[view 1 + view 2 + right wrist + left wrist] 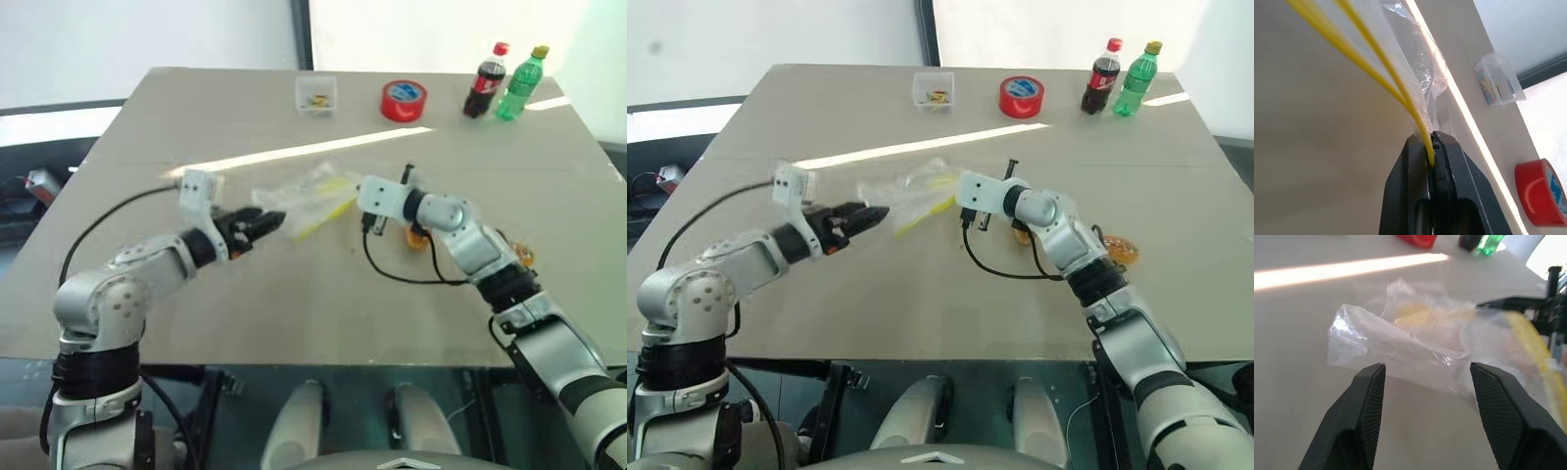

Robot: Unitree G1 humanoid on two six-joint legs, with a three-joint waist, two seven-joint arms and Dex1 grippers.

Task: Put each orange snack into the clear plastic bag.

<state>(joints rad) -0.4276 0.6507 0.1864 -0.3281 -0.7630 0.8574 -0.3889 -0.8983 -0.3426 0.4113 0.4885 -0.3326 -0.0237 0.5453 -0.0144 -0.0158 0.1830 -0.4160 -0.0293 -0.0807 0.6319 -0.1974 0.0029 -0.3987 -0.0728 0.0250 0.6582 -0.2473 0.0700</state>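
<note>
Bag: the crinkly clear plastic bag with the yellow strip (312, 204) hung in the air above the grey bench (294, 294), between the two grippers.
Right gripper: the right gripper (1434, 155) was fully closed on the yellow strip of the bag and carried it.
Left gripper: the left gripper (1427, 377) stood open, its black fingers (1367, 396) on each side of the free end of the bag, with no hold on it.
Snacks: one glossy orange-brown oval snack in a clear wrapper (1120, 251) lay on the bench by the right forearm; a second orange snack (418, 237) showed partly from under the right wrist.
Progress: no snack was in the bag; it looked empty, so both placings remained.
Next step, my judgement: the mouth of the bag had to be opened before any snack could go in.
</note>
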